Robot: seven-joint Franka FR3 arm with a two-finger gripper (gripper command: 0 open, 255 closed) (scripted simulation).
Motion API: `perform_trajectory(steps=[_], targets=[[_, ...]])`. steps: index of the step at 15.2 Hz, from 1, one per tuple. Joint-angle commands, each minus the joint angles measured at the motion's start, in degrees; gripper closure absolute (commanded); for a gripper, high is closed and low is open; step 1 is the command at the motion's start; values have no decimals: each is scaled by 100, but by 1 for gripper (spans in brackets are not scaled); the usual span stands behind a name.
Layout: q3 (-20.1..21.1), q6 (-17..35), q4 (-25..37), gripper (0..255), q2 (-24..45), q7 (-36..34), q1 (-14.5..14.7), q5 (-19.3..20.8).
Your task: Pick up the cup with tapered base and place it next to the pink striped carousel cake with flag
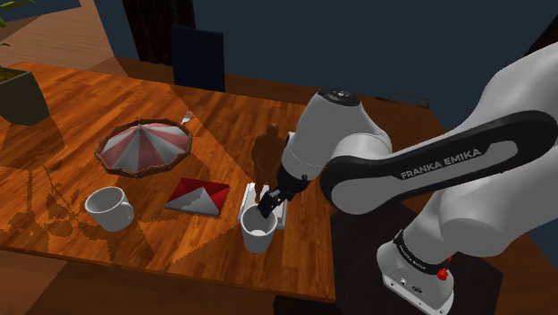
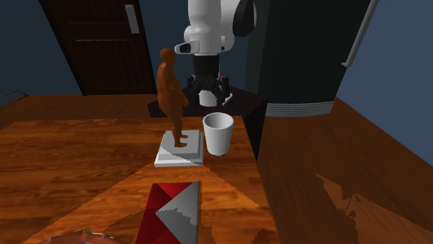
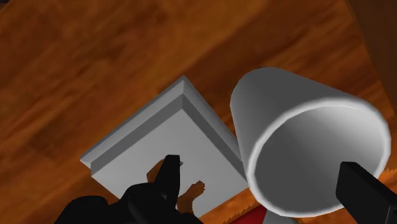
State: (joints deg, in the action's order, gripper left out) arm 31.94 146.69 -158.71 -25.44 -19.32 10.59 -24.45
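The white cup with a tapered base (image 1: 257, 230) stands upright near the table's front edge, near the shoulder view's middle. It is also in the second exterior view (image 2: 218, 133) and close up in the wrist view (image 3: 305, 146). My black gripper (image 1: 266, 205) hovers just above its rim, open. In the wrist view the gripper (image 3: 257, 164) has one finger (image 3: 167, 181) over the figurine's base and the other (image 3: 366, 191) at the cup's far rim, and neither clasps the cup. The pink striped carousel cake (image 1: 143, 146) with its small flag (image 1: 188, 116) sits further back to the left.
A brown figurine (image 2: 172, 83) on a white square base (image 2: 179, 151) stands right beside the cup. A red and grey pyramid block (image 1: 198, 195) lies between the cup and the cake, and a white mug in front of the cake. A potted plant (image 1: 20, 94) is at the far left. The table edge (image 1: 304, 291) runs close to the cup.
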Motion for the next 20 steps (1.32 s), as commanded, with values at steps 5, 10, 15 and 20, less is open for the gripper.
perform_trajectory(steps=[5,10,15,20], targets=[[267,705,-32,0,658,-123,-141,90],[332,887,-36,0,837,-162,-197,145],[332,886,-36,255,836,-162,-196,145],[332,886,-36,255,836,-162,-197,145]])
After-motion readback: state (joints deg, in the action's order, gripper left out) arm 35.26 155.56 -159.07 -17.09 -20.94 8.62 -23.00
